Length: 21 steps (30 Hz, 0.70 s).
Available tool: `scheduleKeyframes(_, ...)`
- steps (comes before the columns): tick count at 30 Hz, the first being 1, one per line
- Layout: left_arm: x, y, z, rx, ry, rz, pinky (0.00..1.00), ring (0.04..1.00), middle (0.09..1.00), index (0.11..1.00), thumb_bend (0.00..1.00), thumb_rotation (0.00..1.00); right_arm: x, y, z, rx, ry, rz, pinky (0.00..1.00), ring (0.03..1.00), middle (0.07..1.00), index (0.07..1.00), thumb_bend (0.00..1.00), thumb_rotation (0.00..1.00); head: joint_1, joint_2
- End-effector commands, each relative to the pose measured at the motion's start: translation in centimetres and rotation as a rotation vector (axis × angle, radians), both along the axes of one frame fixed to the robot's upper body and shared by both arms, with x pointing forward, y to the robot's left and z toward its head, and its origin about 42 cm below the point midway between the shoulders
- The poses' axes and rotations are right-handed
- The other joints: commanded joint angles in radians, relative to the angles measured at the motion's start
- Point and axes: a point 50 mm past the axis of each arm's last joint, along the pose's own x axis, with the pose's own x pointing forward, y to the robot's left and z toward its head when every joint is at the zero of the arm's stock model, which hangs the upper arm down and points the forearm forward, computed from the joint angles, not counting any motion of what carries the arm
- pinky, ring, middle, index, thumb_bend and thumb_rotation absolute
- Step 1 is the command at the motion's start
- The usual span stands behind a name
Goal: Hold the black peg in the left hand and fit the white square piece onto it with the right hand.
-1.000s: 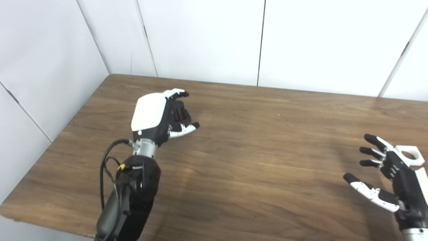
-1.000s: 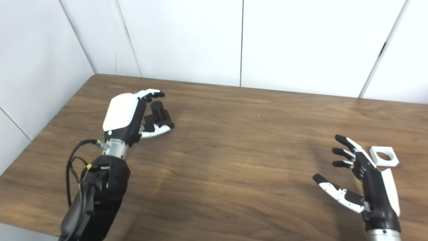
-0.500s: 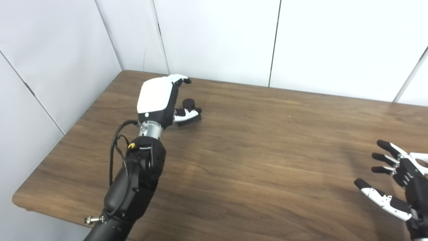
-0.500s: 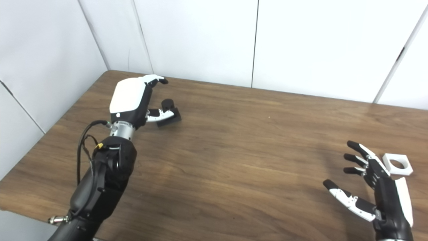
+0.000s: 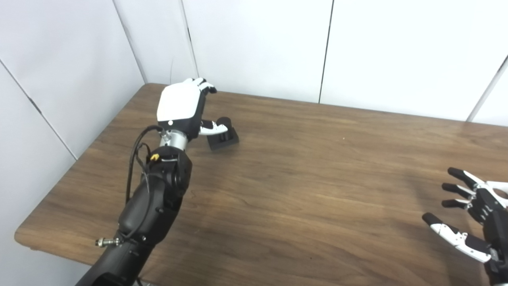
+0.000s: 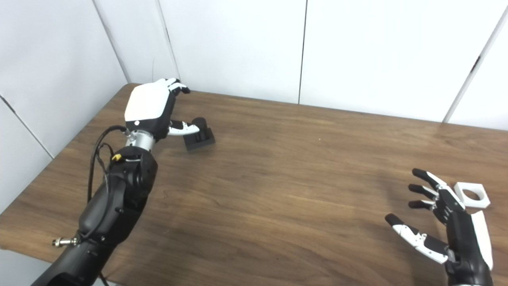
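Observation:
The black peg [image 6: 200, 135], a short cylinder on a square base, stands on the wooden table [image 6: 278, 178] at the far left. My left hand [image 6: 151, 109] hovers just left of it, open, palm down. Its thumb reaches toward the peg's cylinder; I cannot tell if it touches. The fingers point at the back wall and hold nothing. The white square piece [image 6: 471, 194], with a round hole, lies flat at the right edge of the table. My right hand [image 6: 444, 222] is open beside and in front of it, fingers spread, apart from the piece.
White wall panels [image 5: 258, 39] close off the table's back and left sides, close behind the left hand. The table's front left corner [image 5: 24, 238] is in view. A black cable [image 5: 137, 159] loops off the left wrist.
The whole view shifted after the oldest frames. Since half a second ago the left hand has drawn left and back, leaving the peg uncovered beside its thumb. The right hand has stayed put.

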Motion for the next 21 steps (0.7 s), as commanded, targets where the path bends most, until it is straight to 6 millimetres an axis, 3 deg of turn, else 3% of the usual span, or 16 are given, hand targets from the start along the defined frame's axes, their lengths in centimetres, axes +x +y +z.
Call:
scheduleKeyframes(1,1.0,0.9,1.9,0.045,-0.036,0.039,0.82,0.924,0.915,0.76,0.81,0.41,0.2,0.0,1.8,-0.003,-0.079,0.015,0.6,0.761,0.858,0.796,0.64,0.05,-0.001,0.001)
scheduleKeyframes(8,2.0,2.1,0.6,0.045,0.033,0.07,0.84,0.938,0.923,0.756,0.84,0.45,0.3,-0.2,1.9,-0.006,-0.082,0.018,0.59,0.748,0.857,0.797,0.64,0.1,-0.003,0.006)
scheduleKeyframes(21,3.2,2.6,-0.8,0.05,0.129,0.074,0.9,0.948,0.93,0.724,0.9,0.58,0.2,0.1,2.2,-0.01,-0.083,0.024,0.59,0.76,0.859,0.799,0.61,0.07,-0.014,0.011)
